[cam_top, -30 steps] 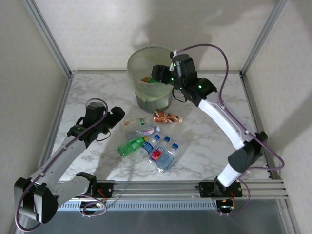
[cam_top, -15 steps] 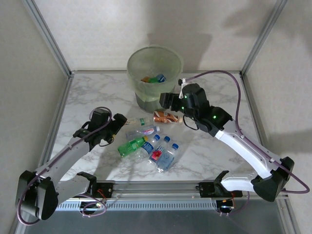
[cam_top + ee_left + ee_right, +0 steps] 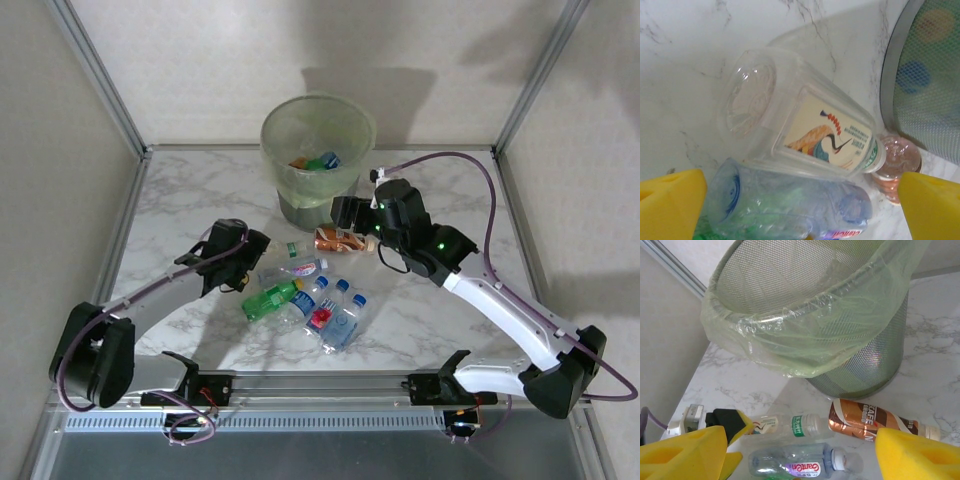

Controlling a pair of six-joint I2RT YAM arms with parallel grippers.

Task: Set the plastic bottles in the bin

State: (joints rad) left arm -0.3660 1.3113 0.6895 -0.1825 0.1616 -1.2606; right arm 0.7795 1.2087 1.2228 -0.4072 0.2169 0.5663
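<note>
Once clear of the bin mouth, where it hung a second ago, the right gripper has come down a little beside the bin wall. Its yellow-padded jaws stand spread with nothing between them, poised over the copper-brown foil-wrapped bottle lying just beside the bin's foot. The left gripper has advanced over the same interval toward the clear square-shouldered bottle and is likewise released, pads wide apart, holding nothing. Meaning for the task: one delivery appears complete — coloured items lie inside the round mesh bin with pale-green translucent liner — and both arms are judged to be starting fresh pickups. Remaining plastic bottles lie on the white marbled table, the main cluster nearer the arm bases. Legible markings: the brown wrapper appears to read "NESCAFE"; the clear bottle carries a crane picture with print too fine to read; a neighbouring clear bottle shows red lettering reading "Ganten".
</note>
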